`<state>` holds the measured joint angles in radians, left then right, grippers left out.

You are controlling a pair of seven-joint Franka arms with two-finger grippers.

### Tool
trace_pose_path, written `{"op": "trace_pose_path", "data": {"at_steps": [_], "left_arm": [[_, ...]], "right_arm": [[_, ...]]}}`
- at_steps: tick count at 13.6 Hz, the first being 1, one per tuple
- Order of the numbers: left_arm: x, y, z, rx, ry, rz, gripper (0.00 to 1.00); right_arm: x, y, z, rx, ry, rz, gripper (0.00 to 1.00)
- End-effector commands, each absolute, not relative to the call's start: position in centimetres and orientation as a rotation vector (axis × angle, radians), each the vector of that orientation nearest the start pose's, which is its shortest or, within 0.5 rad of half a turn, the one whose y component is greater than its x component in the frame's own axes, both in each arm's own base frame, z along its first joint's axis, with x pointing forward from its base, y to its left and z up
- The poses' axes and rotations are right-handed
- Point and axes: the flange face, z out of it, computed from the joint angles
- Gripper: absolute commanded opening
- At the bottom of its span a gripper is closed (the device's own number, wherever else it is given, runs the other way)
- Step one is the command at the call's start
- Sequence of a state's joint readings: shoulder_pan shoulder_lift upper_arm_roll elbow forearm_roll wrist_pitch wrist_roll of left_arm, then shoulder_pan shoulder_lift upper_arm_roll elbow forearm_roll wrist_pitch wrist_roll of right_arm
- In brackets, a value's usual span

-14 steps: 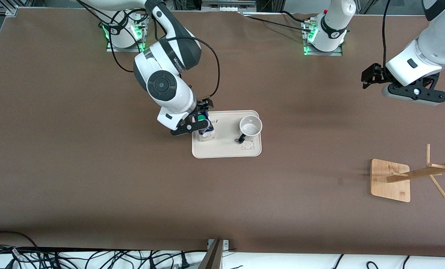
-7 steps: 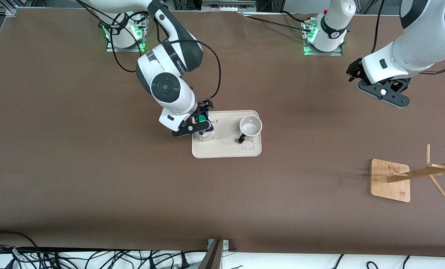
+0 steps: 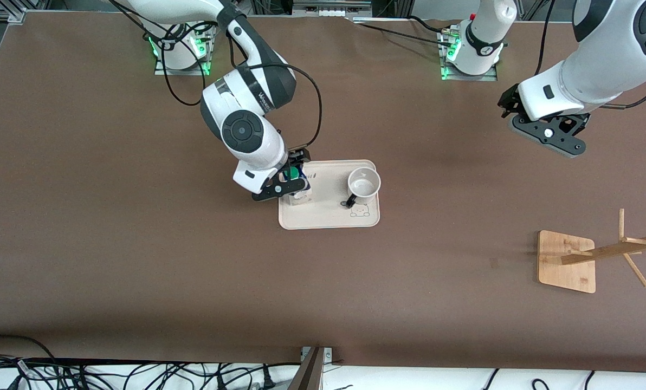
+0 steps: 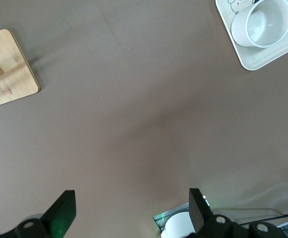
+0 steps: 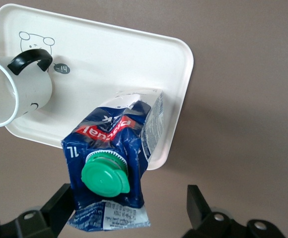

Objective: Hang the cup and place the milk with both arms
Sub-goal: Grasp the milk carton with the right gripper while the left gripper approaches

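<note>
The milk, a dark-blue and white carton with a green cap, stands on the white tray at its right-arm end. My right gripper is low over it, open, with the carton top between its fingers; one finger is close against the carton, the other stands apart. The white cup stands upright on the tray's other end, its black handle toward the front camera; it also shows in the right wrist view and the left wrist view. My left gripper is open and empty, up over bare table.
A wooden rack leans over its square wooden base near the left arm's end of the table, nearer the front camera; the base shows in the left wrist view. The arm bases stand along the table's back edge.
My left arm has swung toward the table's middle, bringing its gripper closer to the tray. My right gripper has shifted slightly around the milk top. Milk and cup have not moved.
</note>
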<state>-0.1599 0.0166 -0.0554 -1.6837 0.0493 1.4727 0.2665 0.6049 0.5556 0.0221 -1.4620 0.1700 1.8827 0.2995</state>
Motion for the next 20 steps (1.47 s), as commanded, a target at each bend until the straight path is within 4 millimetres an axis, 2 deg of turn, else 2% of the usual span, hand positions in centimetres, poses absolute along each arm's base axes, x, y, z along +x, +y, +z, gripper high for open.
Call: {"op": "trace_pose_path", "data": {"at_steps": [1,4,8,9,10,11,12,16,18,20], "left_arm": [[52.8,-11.1,56.0,-3.002,0.777,0.365,1.00],[52.8,-11.1,56.1,-3.003,0.777,0.362,1.00],[52.9,-11.1,56.0,-3.003,0.774,0.367,1.00],[52.9,-11.1,56.0,-3.003,0.774,0.367,1.00],[52.9,-11.1,56.0,-3.003,0.772,0.365,1.00],[52.8,-11.2,56.0,-3.002,0.774,0.364,1.00],[52.8,-11.2,56.0,-3.002,0.774,0.364,1.00],[52.6,-12.1,56.0,-2.995,0.794,0.364,1.00],[52.6,-12.9,56.0,-2.989,0.808,0.361,1.00],[52.4,-14.7,56.1,-2.975,0.858,0.348,1.00]], "right_arm": [[56.0,41.7,33.7,-3.003,-0.469,0.285,1.00],[56.1,42.3,32.9,-2.988,-0.528,0.255,1.00],[55.6,43.3,33.0,-2.971,-0.565,0.232,1.00],[55.6,43.3,33.0,-2.970,-0.564,0.233,0.83],[55.6,43.4,33.1,-2.968,-0.567,0.231,0.59],[55.7,43.3,33.2,-2.965,-0.574,0.229,0.42],[55.7,43.3,33.3,-2.961,-0.590,0.225,0.39],[55.7,43.2,33.3,-2.961,-0.595,0.231,0.38],[55.6,43.1,33.9,-2.967,-0.600,0.223,0.35],[55.3,42.7,37.2,-2.971,-0.584,0.200,0.35]]}}
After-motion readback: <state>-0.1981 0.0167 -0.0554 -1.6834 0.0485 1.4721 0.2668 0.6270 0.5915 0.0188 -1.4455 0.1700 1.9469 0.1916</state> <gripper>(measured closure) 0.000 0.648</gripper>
